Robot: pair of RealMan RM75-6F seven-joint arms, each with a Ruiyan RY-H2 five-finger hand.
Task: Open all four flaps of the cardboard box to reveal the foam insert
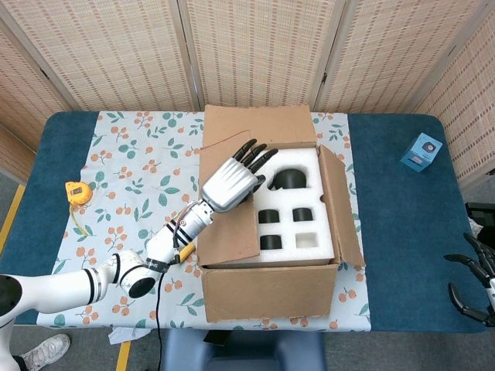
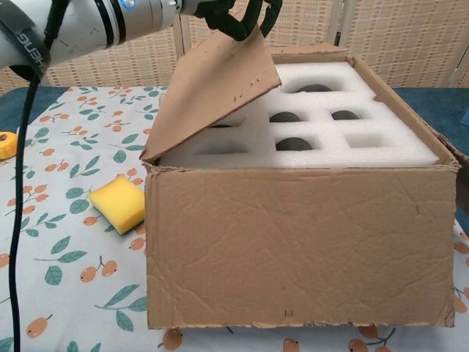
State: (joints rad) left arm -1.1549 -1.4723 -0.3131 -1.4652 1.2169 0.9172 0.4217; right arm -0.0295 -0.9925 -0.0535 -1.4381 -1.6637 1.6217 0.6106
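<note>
The cardboard box [image 1: 267, 292] stands mid-table with white foam insert [image 1: 325, 224] showing several dark holes. Its back flap [image 1: 259, 125] lies folded outward and the right flap [image 1: 341, 207] hangs down at an angle. My left hand [image 1: 230, 182] has its fingers hooked over the free edge of the left flap [image 1: 230, 232] and holds it raised and tilted. In the chest view the left hand [image 2: 234, 15] sits at the top edge, the left flap [image 2: 212, 95] slopes up from the box wall, and the foam insert [image 2: 330, 139] shows beneath it. My right hand [image 1: 473, 290] hangs off the table's right end, fingers apart, holding nothing.
A yellow sponge [image 2: 117, 204] lies on the floral cloth left of the box. A yellow tape measure [image 1: 76, 192] sits far left. A small blue box [image 1: 421, 151] stands at the back right on the blue table cover. Woven screens close off the back.
</note>
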